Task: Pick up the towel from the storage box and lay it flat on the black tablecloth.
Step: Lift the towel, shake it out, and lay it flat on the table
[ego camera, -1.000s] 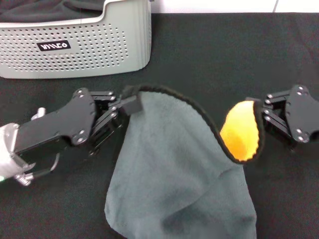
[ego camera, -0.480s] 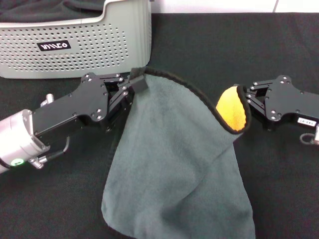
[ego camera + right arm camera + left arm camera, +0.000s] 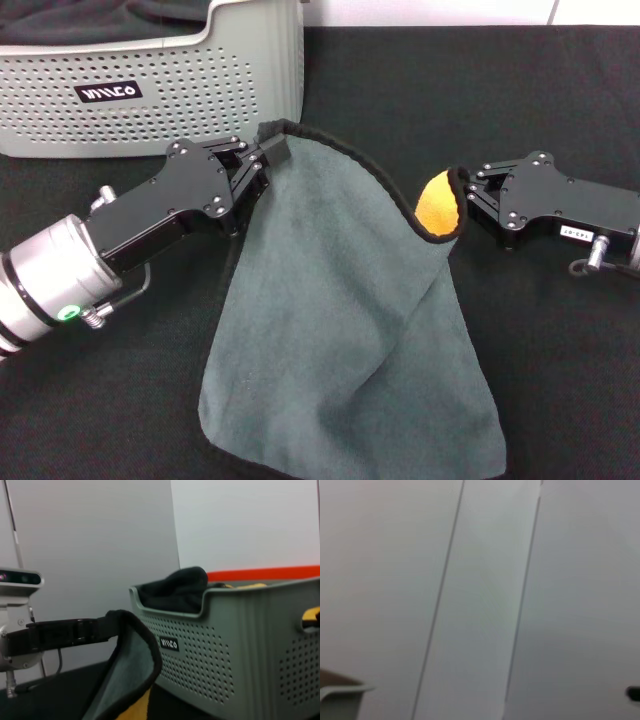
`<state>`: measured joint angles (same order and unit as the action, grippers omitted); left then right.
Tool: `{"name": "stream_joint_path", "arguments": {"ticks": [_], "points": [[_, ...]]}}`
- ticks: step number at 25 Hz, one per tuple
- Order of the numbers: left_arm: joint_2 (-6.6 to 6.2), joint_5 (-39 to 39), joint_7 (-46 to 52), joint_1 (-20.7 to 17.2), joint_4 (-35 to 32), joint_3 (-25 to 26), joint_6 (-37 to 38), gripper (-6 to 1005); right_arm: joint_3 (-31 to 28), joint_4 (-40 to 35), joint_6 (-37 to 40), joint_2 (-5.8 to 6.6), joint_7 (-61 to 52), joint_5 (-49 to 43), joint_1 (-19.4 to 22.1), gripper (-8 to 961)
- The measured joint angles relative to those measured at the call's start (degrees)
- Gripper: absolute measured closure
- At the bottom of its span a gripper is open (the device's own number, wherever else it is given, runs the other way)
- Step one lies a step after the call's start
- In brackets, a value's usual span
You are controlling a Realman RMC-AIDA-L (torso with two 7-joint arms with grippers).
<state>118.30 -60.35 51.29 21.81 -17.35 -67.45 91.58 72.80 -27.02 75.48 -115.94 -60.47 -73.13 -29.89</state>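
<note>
my left gripper (image 3: 272, 153) pinches one black-edged corner of the fleecy grey-green towel (image 3: 340, 340); my right gripper (image 3: 462, 195), at three o'clock from it, pinches the other (orange underside showing). the towel hangs between, draping onto the matte black tablecloth (image 3: 450, 90), clear of the perforated light grey storage box (image 3: 150, 95) at eleven o'clock.

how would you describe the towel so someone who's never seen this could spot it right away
On the black tablecloth, just in front of the grey storage box, the towel hangs between the left end effector and right end effector. It is grey-green with black edging and an orange underside, unlike the dark cloth in the box.
</note>
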Motion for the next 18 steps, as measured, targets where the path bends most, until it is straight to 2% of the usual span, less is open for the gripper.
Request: {"name": "stream_joint_path", "arguments": {"ticks": [7, 18], "points": [[1.28, 0.42, -1.17, -0.01, 0.00, 0.44, -6.24, 954, 0.74, 0.31, -3.83, -0.21, 0.01, 0.42, -0.37, 948], [1.88, 2.52, -3.86, 0.13, 1.38, 1.48, -12.21, 952, 0.77, 1.75, -8.60, -0.25, -0.50, 0.82, -0.84, 947]]}}
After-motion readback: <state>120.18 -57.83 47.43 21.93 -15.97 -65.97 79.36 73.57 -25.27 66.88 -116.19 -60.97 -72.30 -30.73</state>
